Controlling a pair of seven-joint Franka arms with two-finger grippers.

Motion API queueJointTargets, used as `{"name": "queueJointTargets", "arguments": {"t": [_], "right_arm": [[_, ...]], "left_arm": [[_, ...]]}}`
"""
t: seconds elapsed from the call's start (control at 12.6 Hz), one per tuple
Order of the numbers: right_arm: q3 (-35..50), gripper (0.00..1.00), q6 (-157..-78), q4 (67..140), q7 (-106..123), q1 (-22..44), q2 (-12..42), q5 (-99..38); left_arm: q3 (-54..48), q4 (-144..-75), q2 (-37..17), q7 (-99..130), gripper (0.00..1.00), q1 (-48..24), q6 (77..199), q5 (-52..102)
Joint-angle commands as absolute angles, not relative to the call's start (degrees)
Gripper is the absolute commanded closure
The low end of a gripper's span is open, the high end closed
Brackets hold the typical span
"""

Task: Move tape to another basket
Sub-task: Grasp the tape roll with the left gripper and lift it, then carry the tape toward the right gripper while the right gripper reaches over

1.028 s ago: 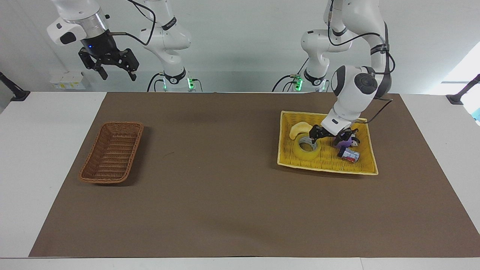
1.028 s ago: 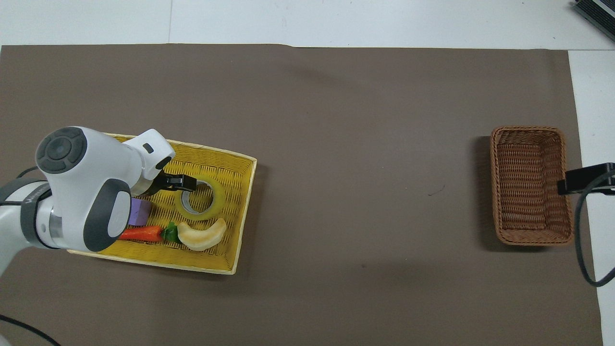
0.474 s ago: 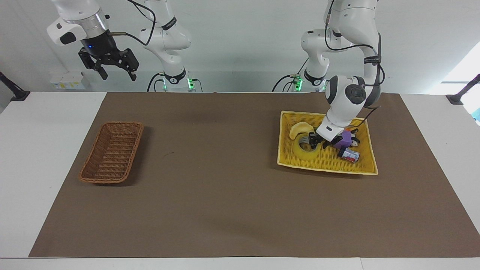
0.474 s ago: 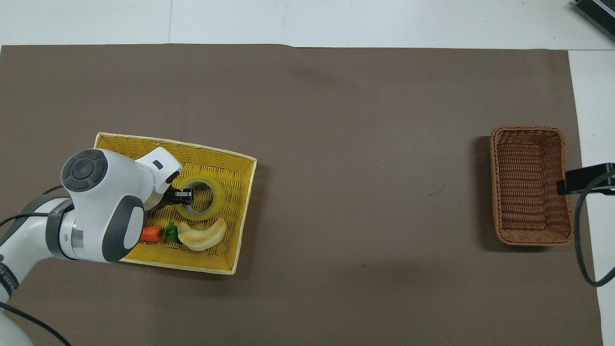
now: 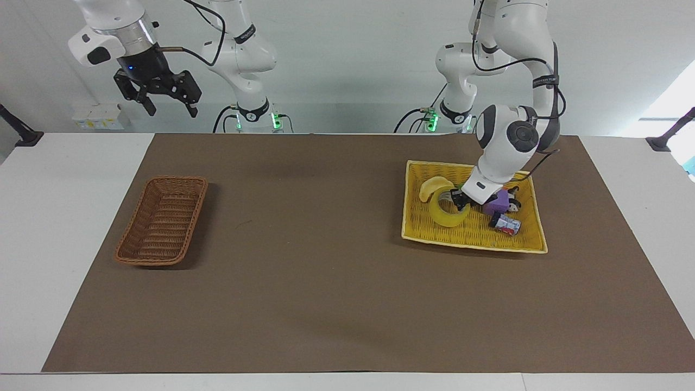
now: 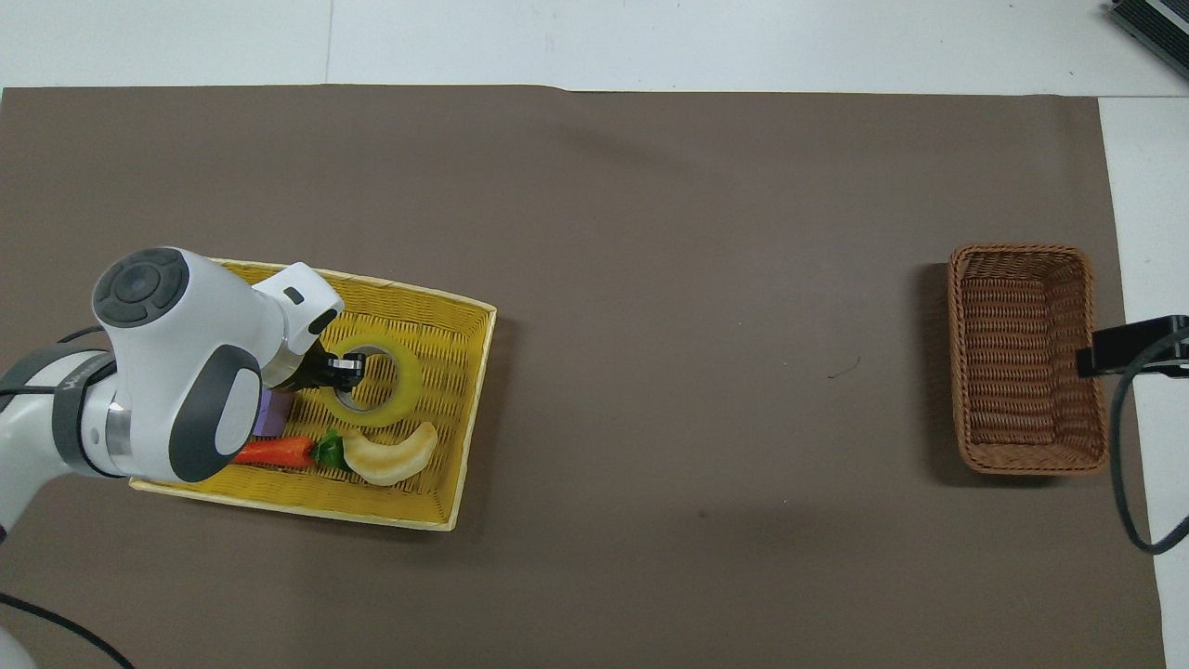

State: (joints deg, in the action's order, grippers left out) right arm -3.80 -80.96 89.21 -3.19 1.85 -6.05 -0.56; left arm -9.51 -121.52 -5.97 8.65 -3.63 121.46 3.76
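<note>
Your left gripper (image 5: 460, 202) has its fingers clenched on the wall of the tape (image 5: 448, 213) at its 9 o'clock edge, in the tray (image 5: 472, 239); lift straight up, clearing the crescent toy (image 5: 433, 186); carry it to the middle to hand to the right gripper; the right gripper (image 5: 157, 92) waits, fingers spread.

**Count of things in view**

There is one roll of tape (image 6: 379, 381), one brown wicker basket (image 6: 1025, 358) and one yellow woven tray (image 6: 455, 437). In the tray I count one pale crescent toy (image 6: 395, 455), one carrot toy (image 6: 279, 452), one purple block (image 5: 497, 202) and one small can (image 5: 506, 224). One brown mat (image 5: 326, 271) covers the surface. Two robot arms are present, each with one gripper: two grippers in total.
</note>
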Motion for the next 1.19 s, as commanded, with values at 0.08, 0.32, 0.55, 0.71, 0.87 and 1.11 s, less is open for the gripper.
{"name": "queueJointTargets", "arguments": {"t": [0.08,0.32,0.55,0.71,0.87,1.11], "right_arm": [[-3.60,0.00,-81.47,90.17,-3.87,1.23,-6.59,-1.76],[-3.60,0.00,-84.97,92.71,-3.60,1.32,-6.50,-10.25],[-2.99,0.00,-91.39,94.22,-3.87,2.11,-5.45,-19.91],[-2.99,0.00,-94.12,94.57,-3.87,2.11,-3.70,-26.69],[-2.90,0.00,-95.62,94.75,-3.87,2.28,-1.33,-32.49],[-2.90,0.00,-99.91,97.89,-3.43,4.20,1.40,-41.63]], "left_arm": [[-8.97,-114.19,-5.89,10.10,1.00,-4.39,113.84,5.70],[-9.58,-111.71,-5.37,14.41,1.00,-6.23,112.32,9.92],[-10.98,-111.45,-4.75,14.50,1.00,-8.61,112.67,19.05],[-11.77,-111.27,-4.75,15.11,1.00,-10.80,113.90,24.14],[-12.13,-111.27,-4.75,15.73,1.00,-13.96,116.35,30.38],[-14.40,-108.73,-5.18,24.75,1.00,-18.88,120.32,31.82]]}}
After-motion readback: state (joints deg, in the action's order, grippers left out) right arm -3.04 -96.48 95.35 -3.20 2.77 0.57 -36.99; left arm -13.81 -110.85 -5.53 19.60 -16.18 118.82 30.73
